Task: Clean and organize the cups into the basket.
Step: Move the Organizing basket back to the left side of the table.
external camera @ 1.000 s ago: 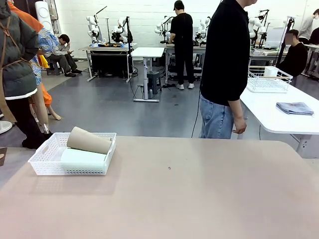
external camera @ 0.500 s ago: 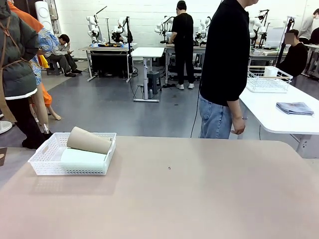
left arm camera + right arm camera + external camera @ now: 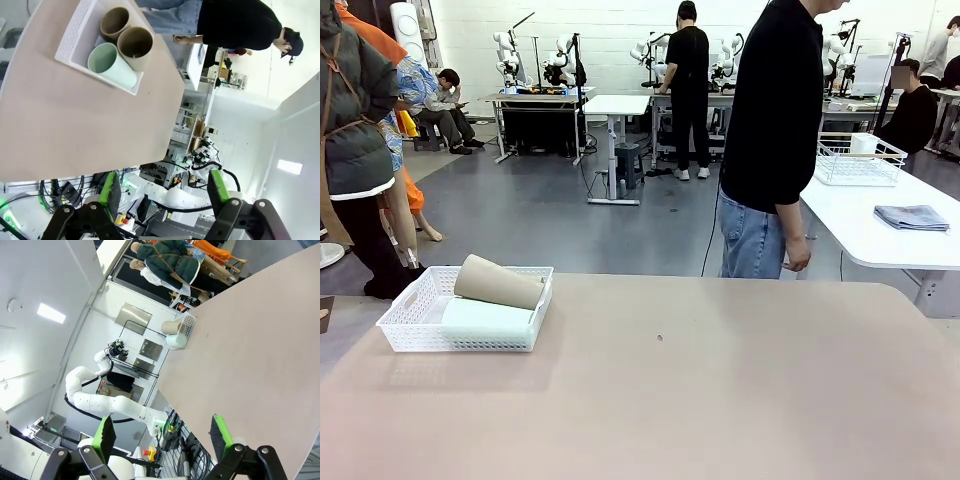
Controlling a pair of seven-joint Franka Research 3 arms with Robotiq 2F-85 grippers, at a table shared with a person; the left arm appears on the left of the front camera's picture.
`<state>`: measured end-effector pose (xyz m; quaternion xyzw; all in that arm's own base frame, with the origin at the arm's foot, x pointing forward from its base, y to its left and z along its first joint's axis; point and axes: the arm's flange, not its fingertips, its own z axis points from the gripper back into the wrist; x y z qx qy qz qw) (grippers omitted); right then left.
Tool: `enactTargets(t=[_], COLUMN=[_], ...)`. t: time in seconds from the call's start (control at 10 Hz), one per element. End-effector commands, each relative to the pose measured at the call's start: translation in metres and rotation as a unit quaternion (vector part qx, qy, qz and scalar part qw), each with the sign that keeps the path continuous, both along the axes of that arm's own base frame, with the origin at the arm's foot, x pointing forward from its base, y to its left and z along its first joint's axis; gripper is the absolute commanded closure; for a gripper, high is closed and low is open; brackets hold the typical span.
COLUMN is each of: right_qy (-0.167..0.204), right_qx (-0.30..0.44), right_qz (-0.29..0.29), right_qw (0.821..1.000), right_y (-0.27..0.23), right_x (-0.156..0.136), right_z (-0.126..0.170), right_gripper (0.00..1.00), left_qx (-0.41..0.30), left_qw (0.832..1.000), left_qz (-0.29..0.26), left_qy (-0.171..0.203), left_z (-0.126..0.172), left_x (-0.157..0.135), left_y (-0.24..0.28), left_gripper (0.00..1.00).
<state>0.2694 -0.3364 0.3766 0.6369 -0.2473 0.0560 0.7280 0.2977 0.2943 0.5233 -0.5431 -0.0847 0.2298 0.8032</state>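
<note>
Both end effectors hang open and empty, left and right. One mint cup and two tan cups lie loosely in the single basket at the worktop's left; the upper tan one could roll off if the basket is nudged.

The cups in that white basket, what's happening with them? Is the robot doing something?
Right now nothing is touching them. Three cups lie on their sides in the basket at the table's left: the mint green cup and two tan-brown cups, one resting on top. Both arms are pulled back above the table; the left gripper and right gripper are open and hold nothing. A person in black stands at the far side, hands off the table.
</note>
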Motion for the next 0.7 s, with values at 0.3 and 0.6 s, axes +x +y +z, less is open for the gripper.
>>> enactTargets(t=[0.3,0.6], right_qy=[-0.001,-0.001], right_qx=[-0.003,-0.003], right_qz=[-0.002,-0.002], right_qw=[1.0,1.0], right_y=[0.0015,0.0015], right_x=[-0.0004,-0.0004], right_z=[0.0013,0.0013], right_gripper=[0.0,0.0], left_qx=[0.009,0.009], left_qw=[0.999,0.999], left_qz=[0.001,0.001], left_qy=[-0.032,-0.032], left_z=[0.008,0.008], left_x=[-0.0059,-0.0059], left_y=[0.0031,0.0031], left_gripper=[0.11,0.11])
